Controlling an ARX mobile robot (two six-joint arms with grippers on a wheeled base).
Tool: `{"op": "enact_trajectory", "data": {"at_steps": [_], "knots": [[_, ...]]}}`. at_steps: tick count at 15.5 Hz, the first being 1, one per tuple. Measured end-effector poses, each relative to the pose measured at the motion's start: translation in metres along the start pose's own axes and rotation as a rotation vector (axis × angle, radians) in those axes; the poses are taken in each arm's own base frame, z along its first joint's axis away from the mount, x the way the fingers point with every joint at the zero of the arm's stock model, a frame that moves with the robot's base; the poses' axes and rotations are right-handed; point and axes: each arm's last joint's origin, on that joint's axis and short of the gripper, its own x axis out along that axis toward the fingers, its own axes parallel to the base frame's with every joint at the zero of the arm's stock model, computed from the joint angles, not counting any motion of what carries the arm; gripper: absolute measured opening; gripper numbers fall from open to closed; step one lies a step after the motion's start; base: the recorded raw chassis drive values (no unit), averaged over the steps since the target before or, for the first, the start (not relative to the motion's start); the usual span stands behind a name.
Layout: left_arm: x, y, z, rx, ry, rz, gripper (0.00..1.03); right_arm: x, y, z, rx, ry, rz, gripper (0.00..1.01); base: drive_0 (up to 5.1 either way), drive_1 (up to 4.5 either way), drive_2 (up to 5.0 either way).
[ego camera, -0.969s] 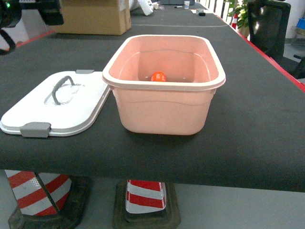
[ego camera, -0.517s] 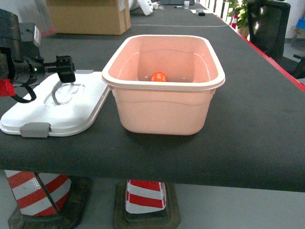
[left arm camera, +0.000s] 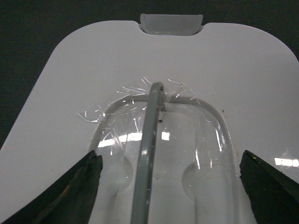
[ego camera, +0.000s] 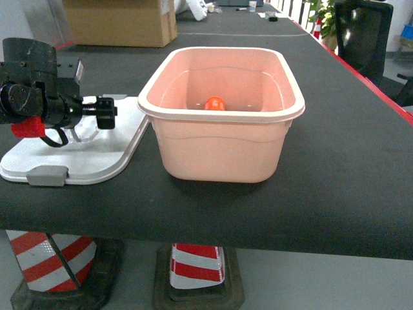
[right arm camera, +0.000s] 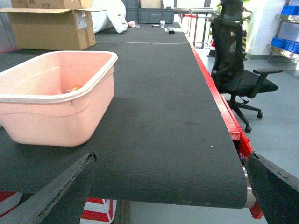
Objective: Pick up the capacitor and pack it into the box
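Note:
The capacitor [ego camera: 215, 103], small and orange-red, lies on the floor of the pale pink box [ego camera: 222, 148] at the table's middle. In the right wrist view a bit of the capacitor [right arm camera: 74, 88] shows over the near wall of the box [right arm camera: 60, 116]. The white lid [ego camera: 97, 155] lies flat to the left of the box. My left gripper [ego camera: 104, 113] hovers low over it, open, its jaws straddling the grey handle [left arm camera: 149, 140] without touching it. My right gripper [right arm camera: 170, 186] is open and empty, off the table's right front, out of the head view.
A brown cardboard carton [ego camera: 122, 22] stands at the table's back left. The red table edge [right arm camera: 219, 107] runs along the right, with a black office chair [right arm camera: 238, 70] beyond it. Striped cones [ego camera: 193, 265] stand under the table. The lid's grey latches are at its near and far edges.
My left arm has come down from the upper left corner and moved right, and now sits over the lid's handle. The box and capacitor have not moved.

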Motion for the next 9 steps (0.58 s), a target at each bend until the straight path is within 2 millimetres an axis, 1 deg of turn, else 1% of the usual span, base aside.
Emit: {"op": "enact_trajectory", "data": {"at_steps": [1,2,3,4,9], "knots": [[0.000,-0.002,-0.001,0.006,0.002,-0.003,0.74,0.000,0.000,0.000,0.000,0.000,0.000,0.98,0.0,0.00,0.0],[0.001,-0.002,-0.003,0.006,0.012,-0.003,0.51,0.000,0.000,0.000,0.000,0.000,0.000,0.98,0.0,0.00,0.0],[0.001,0.001,-0.003,0.001,0.019,0.004,0.15,0.000,0.000,0.000,0.000,0.000,0.000,0.98,0.0,0.00,0.0],[0.001,0.003,-0.003,-0.006,0.012,0.010,0.02,0.000,0.000,0.000,0.000,0.000,0.000,0.98,0.0,0.00,0.0],[-0.003,0.008,0.004,-0.034,0.016,0.022,0.02,0.000,0.000,0.000,0.000,0.000,0.000,0.98,0.0,0.00,0.0]]}}
